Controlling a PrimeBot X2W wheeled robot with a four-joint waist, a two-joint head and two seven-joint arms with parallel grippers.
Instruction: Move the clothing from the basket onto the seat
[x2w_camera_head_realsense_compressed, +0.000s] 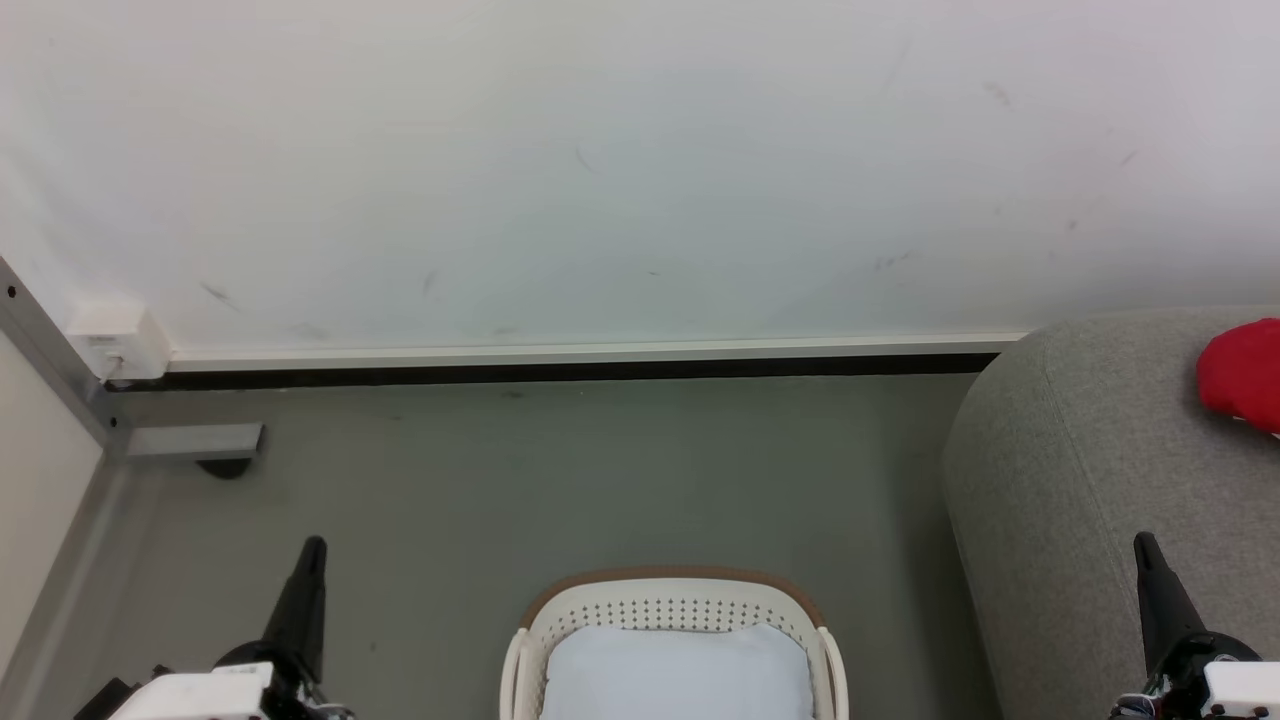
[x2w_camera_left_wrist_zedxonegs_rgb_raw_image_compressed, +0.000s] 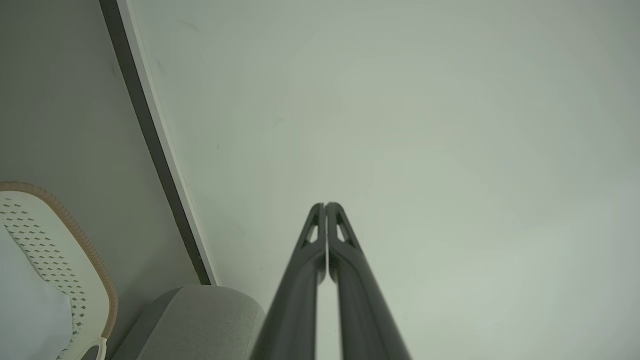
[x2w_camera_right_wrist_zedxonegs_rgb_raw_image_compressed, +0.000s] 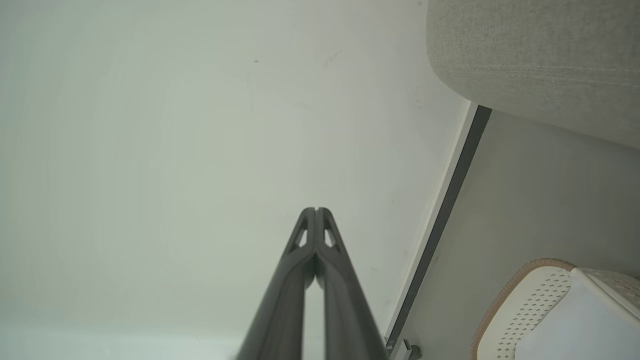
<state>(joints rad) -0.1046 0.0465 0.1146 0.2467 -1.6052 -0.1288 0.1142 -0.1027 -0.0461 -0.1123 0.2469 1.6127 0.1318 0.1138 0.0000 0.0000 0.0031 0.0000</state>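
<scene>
Red clothing (x2w_camera_head_realsense_compressed: 1243, 372) on the grey seat (x2w_camera_head_realsense_compressed: 1080, 480), well beyond the closed, empty right hand (x2w_camera_head_realsense_compressed: 1143, 545).

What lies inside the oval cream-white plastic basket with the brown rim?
A plain pale white cloth fills the oval cream-white plastic basket. Anything beneath the cloth is covered, so it cannot be seen.
</scene>
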